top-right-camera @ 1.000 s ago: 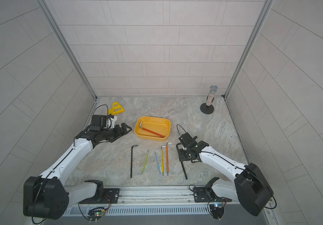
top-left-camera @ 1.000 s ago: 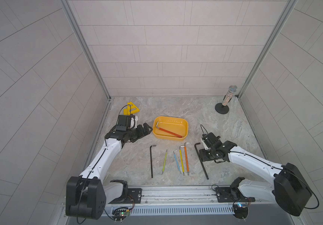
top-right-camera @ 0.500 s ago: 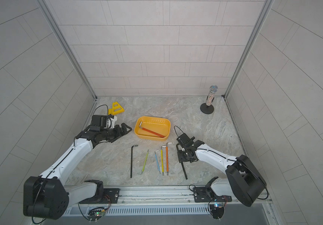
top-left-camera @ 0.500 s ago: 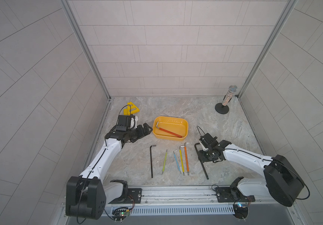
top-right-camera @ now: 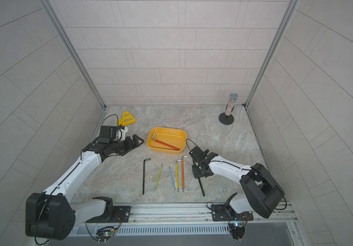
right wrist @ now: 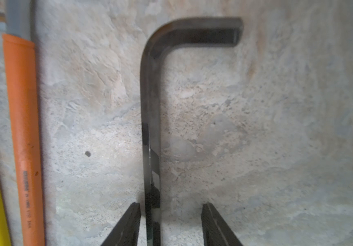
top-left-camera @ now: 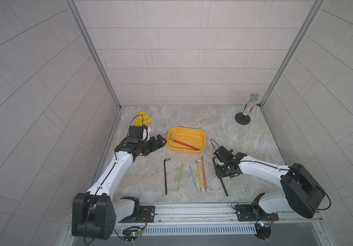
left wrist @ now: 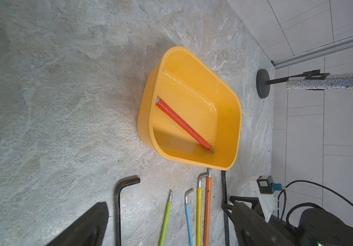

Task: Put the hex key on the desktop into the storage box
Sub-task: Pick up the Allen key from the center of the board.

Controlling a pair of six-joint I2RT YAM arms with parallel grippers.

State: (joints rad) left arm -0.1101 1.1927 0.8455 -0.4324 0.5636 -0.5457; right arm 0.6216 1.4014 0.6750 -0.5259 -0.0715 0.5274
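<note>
The yellow-orange storage box (top-left-camera: 185, 151) (top-right-camera: 165, 149) (left wrist: 144, 119) sits mid-desktop (top-left-camera: 192, 119) with a red-sleeved hex key (top-left-camera: 185, 144) (left wrist: 184, 124) lying in it. My right gripper (top-left-camera: 224, 173) (right wrist: 170, 205) points down over a black hex key (top-left-camera: 224, 185) (top-right-camera: 201, 187) (right wrist: 150, 95) that lies flat. Its jaws are open and straddle the shaft: one finger is almost against it, the other stands well clear. My left gripper (top-left-camera: 160, 141) (left wrist: 170, 204) hovers open and empty just left of the box.
Near the front lie a long black key (top-left-camera: 166, 176) and green (top-left-camera: 180, 176), blue (top-left-camera: 193, 176), yellow (top-left-camera: 198, 174) and orange (top-left-camera: 203, 172) (right wrist: 22, 127) ones. A yellow triangular bracket (top-left-camera: 143, 118) is back left, a glittery microphone stand (top-left-camera: 247, 108) back right. Tiled walls close three sides.
My right gripper has shifted slightly left and settled over the black key's shaft, its jaws narrowing a little. The left arm has not moved.
</note>
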